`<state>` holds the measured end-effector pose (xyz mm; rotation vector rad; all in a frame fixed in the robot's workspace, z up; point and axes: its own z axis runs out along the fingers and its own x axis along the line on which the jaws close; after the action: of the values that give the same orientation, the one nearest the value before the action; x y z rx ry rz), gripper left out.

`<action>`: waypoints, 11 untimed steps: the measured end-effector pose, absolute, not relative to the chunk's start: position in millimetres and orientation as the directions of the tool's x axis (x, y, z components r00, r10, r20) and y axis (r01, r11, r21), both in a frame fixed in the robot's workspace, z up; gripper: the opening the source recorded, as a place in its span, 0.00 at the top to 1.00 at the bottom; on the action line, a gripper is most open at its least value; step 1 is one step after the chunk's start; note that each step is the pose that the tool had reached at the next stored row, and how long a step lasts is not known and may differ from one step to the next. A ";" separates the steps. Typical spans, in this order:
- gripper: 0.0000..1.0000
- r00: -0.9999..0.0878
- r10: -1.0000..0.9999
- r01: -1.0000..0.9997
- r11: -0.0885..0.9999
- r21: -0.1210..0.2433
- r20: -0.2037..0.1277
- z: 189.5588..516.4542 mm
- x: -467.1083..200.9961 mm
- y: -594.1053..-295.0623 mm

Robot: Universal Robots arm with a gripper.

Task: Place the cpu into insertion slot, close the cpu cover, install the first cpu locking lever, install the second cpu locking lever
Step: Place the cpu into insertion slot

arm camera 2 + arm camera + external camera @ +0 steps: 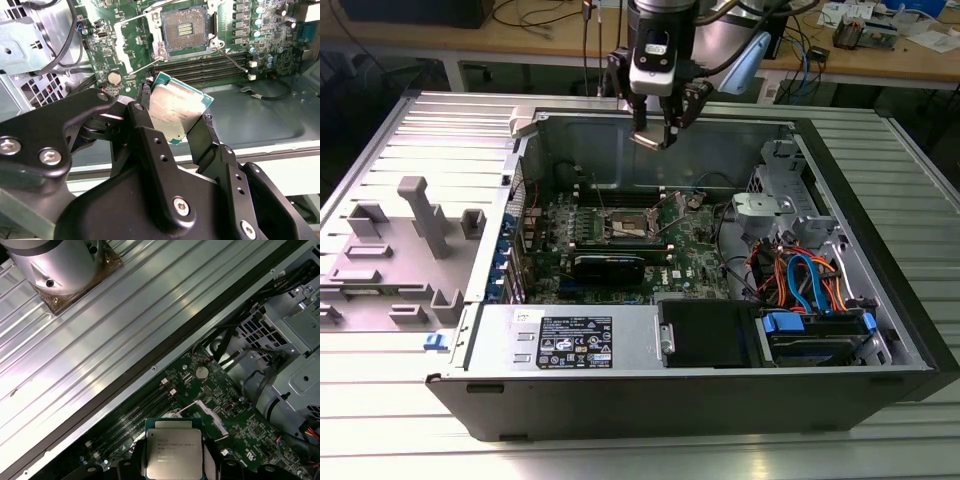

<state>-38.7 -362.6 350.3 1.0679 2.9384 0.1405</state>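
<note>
While gripped edgewise, cpu [177, 111] hangs clear.

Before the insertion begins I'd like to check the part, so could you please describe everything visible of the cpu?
The cpu is a small flat square chip: silvery-grey metal top with dark print, thin green rim. Black fingers of the gripper clamp two opposite edges. It hangs above the open computer case, touching nothing else, well clear of the empty insertion slot on the green motherboard.
</note>
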 end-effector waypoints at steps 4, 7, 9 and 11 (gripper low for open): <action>0.46 -0.740 0.672 0.671 0.736 0.088 0.019 349.1 -38.7 -362.6; 0.46 -0.713 0.701 0.699 0.710 0.088 0.019 346.7 -38.7 -362.7; 0.46 -0.700 0.714 0.713 0.696 0.088 0.019 345.0 -38.7 -363.7; 0.46 -0.697 0.716 0.715 0.694 0.088 0.019 344.0 -38.7 -366.0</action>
<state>-38.7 -366.0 344.0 1.2152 2.8757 0.1392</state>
